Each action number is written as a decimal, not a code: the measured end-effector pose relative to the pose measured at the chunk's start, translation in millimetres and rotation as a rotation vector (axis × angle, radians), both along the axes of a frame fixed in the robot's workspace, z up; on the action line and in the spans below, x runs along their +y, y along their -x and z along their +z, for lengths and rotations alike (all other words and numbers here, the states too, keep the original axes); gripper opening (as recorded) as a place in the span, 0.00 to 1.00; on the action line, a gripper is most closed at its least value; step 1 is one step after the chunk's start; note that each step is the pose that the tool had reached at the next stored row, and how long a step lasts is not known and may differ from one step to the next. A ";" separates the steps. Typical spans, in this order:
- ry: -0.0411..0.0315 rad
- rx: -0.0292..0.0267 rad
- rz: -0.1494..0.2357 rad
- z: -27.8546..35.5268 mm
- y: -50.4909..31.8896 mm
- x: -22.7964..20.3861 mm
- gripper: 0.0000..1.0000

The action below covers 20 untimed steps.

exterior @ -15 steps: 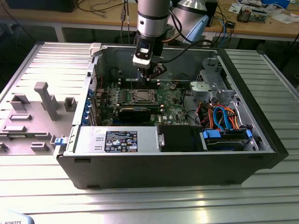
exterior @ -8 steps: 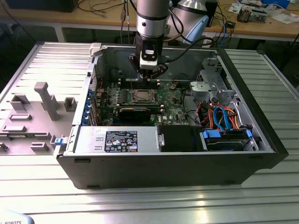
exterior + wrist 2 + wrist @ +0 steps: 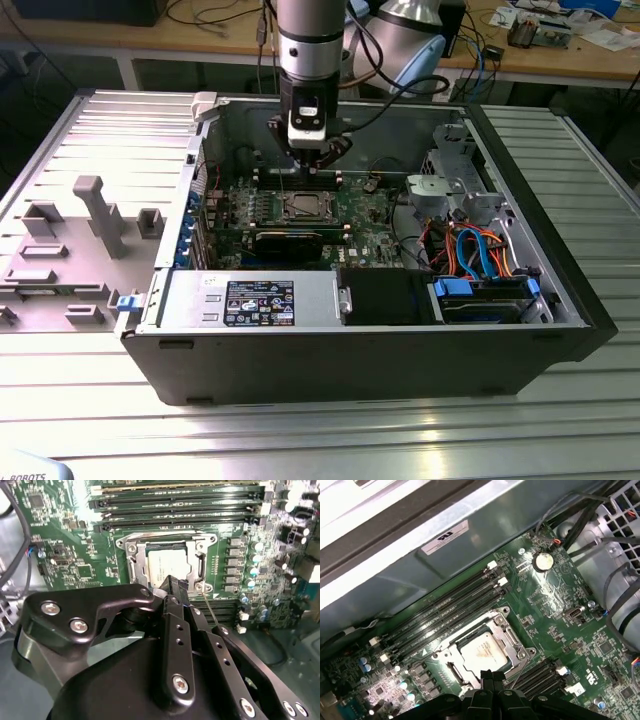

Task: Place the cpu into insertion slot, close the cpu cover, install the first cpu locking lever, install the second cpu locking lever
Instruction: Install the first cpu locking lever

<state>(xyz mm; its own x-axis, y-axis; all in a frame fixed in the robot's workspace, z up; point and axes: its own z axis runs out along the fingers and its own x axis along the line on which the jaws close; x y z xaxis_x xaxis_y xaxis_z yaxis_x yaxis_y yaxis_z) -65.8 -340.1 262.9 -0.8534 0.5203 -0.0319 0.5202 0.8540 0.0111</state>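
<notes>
**A:** Where is the chip?

**B:** The cpu (image 3: 482, 652) lies flat in the insertion slot (image 3: 165, 536), silver top up. The cpu cover (image 3: 136, 562) looks folded down over it, its window framing the chip.

**A:** And your gripper?

**B:** My gripper (image 3: 176, 586) hangs just above the socket's edge. Its tips are drawn together with nothing between them. A thin wire lever (image 3: 210, 610) runs out from the nearest corner. I can't tell whether it is latched.

**A:** So a lever is the step in hand?

**B:** I judge so. To do it well I should bear on the wire itself, never on the cover. The push should follow the wire's own swing, and I should ease it sideways under its hook only at the bottom. Closed tips make a good blunt pusher. The capacitors (image 3: 255, 560) stand close beside the socket, so I'd come at it squarely.

**A:** And around that?

**B:** The memory slots (image 3: 175, 502) flank the socket, and the board sits in the open computer case (image 3: 380, 350).
</notes>
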 end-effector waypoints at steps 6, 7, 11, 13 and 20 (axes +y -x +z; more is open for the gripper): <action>0.0003 -0.0049 0.088 -2.0 5.8 0.0 0.11; 0.0002 -0.0054 0.089 -2.0 8.4 0.0 0.11; 0.0003 -0.0063 0.131 -2.4 11.8 0.0 0.11; 0.0003 -0.0062 0.176 -3.0 11.9 0.0 0.11; -0.0005 -0.0065 0.324 -4.8 13.7 0.0 0.11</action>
